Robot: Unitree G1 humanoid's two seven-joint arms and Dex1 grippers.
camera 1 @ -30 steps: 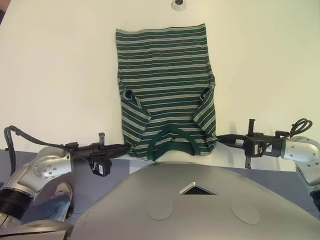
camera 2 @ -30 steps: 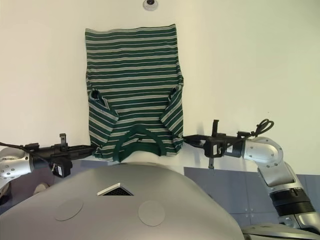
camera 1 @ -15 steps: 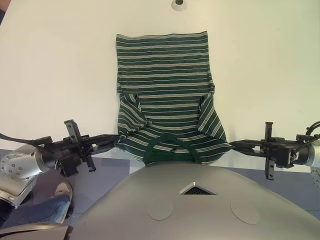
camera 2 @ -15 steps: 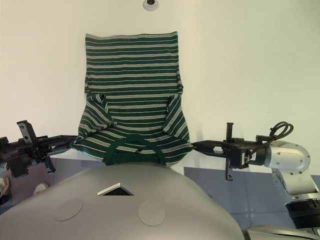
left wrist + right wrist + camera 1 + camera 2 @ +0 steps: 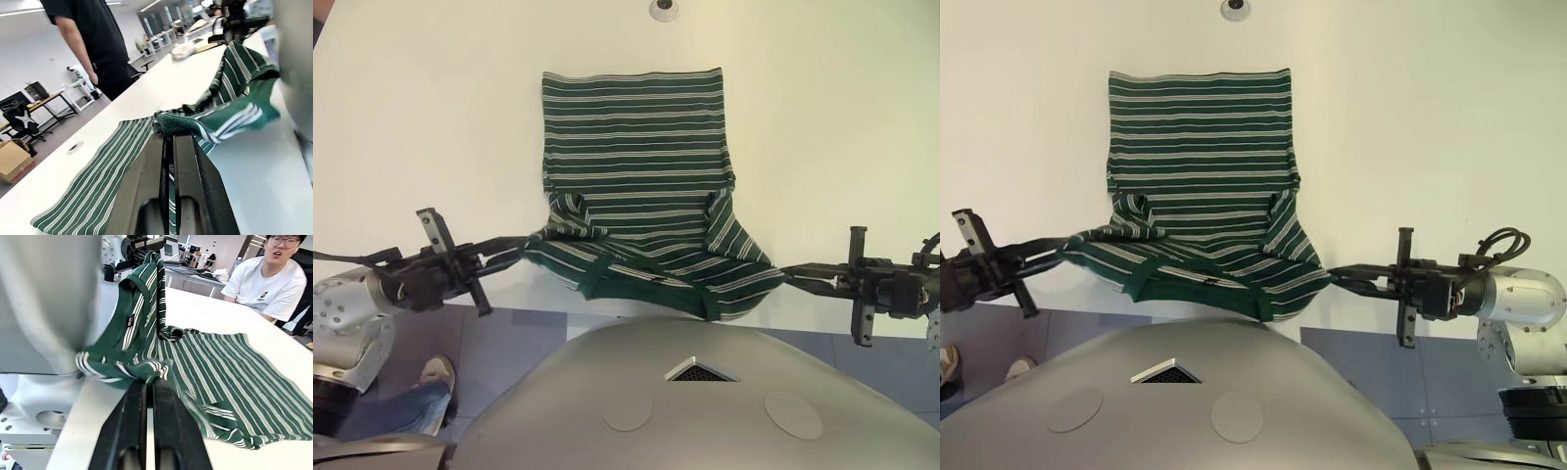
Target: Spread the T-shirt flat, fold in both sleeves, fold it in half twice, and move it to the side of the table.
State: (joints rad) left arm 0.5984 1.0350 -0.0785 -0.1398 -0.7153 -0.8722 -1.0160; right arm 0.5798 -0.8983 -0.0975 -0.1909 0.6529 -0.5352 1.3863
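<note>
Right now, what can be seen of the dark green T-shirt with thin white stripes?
The dark green, white-striped cloth T-shirt has both sleeves folded in. Its hem end lies flat on the white table; its collar end is lifted and stretched between the left gripper and right gripper, each shut on a shoulder corner.
</note>
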